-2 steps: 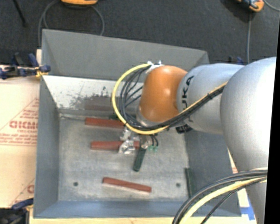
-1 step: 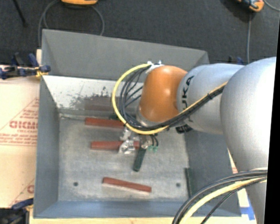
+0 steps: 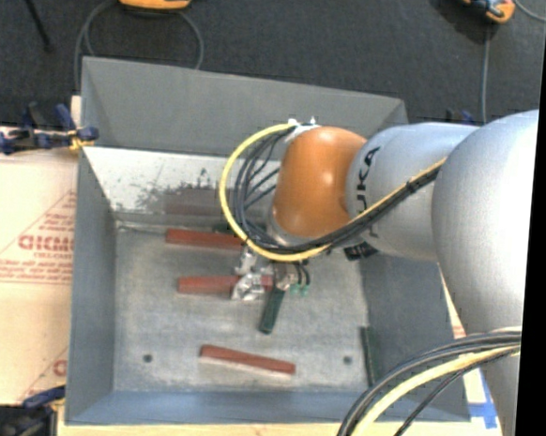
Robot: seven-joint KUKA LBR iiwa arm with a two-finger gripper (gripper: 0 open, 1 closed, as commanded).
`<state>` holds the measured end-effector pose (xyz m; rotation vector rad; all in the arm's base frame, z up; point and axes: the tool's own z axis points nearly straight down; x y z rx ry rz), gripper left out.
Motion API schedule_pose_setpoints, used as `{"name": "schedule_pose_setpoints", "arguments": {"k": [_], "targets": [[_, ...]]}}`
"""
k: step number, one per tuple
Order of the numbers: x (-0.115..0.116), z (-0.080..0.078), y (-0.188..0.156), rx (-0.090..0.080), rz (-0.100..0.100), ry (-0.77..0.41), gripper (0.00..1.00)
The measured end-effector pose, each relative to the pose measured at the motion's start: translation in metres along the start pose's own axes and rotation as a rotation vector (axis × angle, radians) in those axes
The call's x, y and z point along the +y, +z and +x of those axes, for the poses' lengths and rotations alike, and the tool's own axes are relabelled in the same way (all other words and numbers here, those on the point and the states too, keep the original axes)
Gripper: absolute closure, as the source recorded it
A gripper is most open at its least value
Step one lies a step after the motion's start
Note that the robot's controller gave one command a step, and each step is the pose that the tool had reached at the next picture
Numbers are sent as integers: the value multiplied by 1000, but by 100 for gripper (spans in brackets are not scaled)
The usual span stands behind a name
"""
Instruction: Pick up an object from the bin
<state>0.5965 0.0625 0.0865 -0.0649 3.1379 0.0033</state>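
Long, narrow reddish-brown bar [image 3: 204, 286], flat on the floor of the grey bin [image 3: 94, 274], stretching away to the left of the gripper [image 3: 252, 283], right end meeting the metal tip; touching or merely overlapped, impossible to tell. Just below and right of the gripper, a short dark green stick [image 3: 270, 312], slanted, upper end close under the tip. Second brown bar [image 3: 201, 239] above and left, near the back wall; third brown bar [image 3: 246, 361] well below, near the front wall. Arm reaching in from the right, wrist bent downward, orange cover [image 3: 315, 180] directly over the gripper, yellow and black cables [image 3: 227, 176] looped round its left side. Open or closed: cannot tell, nor whether anything is held.
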Motion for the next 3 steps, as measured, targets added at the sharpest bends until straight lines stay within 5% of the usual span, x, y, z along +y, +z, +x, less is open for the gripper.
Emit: {"name": "schedule_pose_setpoints", "arguments": {"k": [1,3], "targets": [[0,3,-20,10,1,0,100],[0,-1,-48,-5,0,0,100]]}}
